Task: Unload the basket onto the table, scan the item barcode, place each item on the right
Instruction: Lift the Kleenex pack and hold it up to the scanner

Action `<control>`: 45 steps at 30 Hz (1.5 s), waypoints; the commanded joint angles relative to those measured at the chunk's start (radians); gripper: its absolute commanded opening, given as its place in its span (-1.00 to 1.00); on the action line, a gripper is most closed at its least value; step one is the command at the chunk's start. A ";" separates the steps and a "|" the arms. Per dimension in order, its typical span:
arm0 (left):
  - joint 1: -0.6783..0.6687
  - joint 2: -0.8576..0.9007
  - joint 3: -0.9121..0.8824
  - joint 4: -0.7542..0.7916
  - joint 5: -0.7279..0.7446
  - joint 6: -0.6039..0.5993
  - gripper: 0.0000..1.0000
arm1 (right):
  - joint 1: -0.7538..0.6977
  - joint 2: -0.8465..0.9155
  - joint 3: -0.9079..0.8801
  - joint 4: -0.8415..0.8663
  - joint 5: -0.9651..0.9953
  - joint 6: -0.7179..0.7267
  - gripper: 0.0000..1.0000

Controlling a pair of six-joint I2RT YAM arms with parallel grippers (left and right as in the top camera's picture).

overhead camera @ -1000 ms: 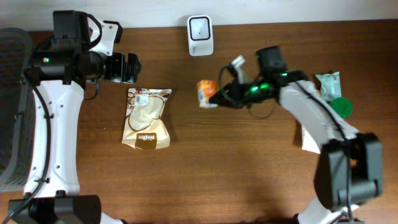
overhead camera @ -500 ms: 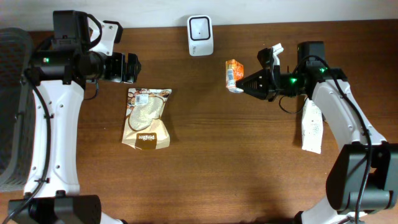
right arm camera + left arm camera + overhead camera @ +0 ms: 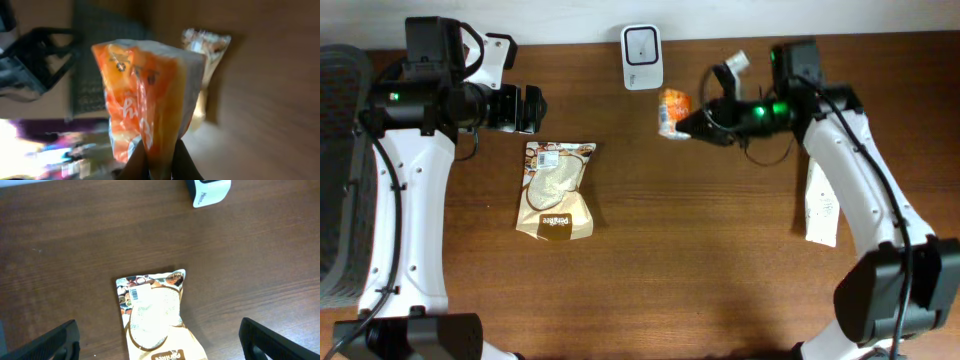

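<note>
Gripping the orange packet (image 3: 672, 112) by seemingly one thin edge, right gripper (image 3: 694, 126) clamped, left gripper (image 3: 532, 109) spread wide, I risk it swivelling off the scanner (image 3: 642, 57) beyond my fingertips (image 3: 136, 161).

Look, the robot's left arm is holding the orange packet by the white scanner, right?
No, it is the right gripper that is holding the orange packet by the white scanner; the overhead view shows it. The left gripper is open and empty.
</note>
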 commanded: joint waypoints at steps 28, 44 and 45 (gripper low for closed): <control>0.007 0.003 0.003 -0.001 0.004 0.016 0.98 | 0.299 0.657 0.500 0.710 1.418 -0.960 -0.92; 0.007 0.003 0.003 -0.001 0.004 0.016 0.98 | 0.315 0.751 0.500 0.795 1.427 -1.223 -0.91; 0.007 0.003 0.003 -0.001 0.004 0.016 0.98 | 0.317 0.751 0.500 0.795 1.426 -1.223 -0.91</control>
